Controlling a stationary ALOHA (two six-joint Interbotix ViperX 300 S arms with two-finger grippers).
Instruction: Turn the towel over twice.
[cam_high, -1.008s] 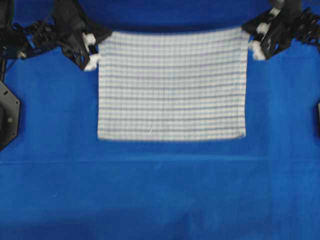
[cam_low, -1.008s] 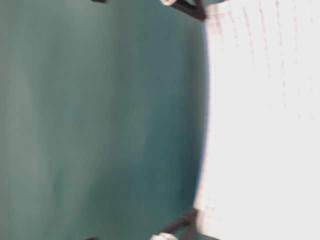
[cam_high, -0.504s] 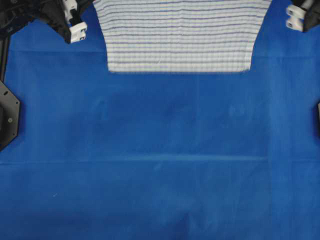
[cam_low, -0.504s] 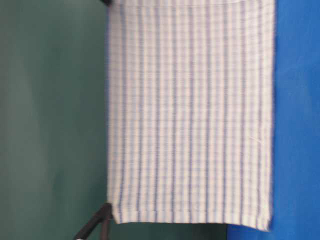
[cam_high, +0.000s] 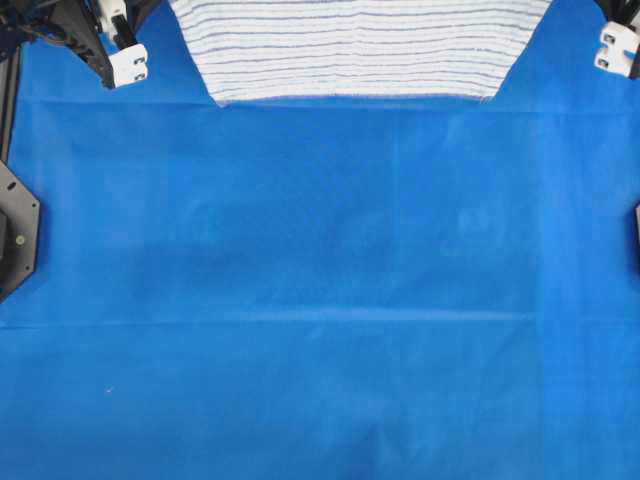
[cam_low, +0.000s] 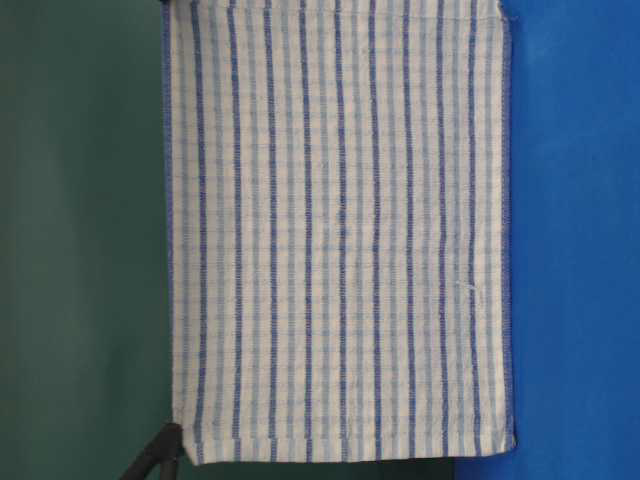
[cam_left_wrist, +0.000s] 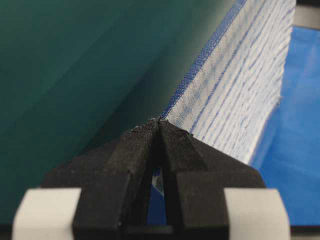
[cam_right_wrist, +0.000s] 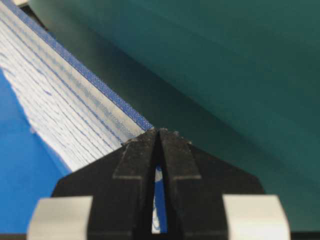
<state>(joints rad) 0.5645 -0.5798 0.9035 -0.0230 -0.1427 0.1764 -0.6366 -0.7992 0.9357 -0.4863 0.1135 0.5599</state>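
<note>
Towel (cam_low: 340, 230): hangs flat above blue bench (cam_high: 320, 300), lower hem just clear | left tool (cam_left_wrist: 159, 122), right tool (cam_right_wrist: 159, 131): each clamped on 1 upper corner | technique: keep top edge taut, corners level, lay down far face first.

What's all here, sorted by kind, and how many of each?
Towel: 1, the striped towel, hanging with its lower edge just off the table.
Grippers: 2, the left gripper and the right gripper, each shut on a top corner.
Table cover: 1, the plain blue table cover.
Total: 4
</note>
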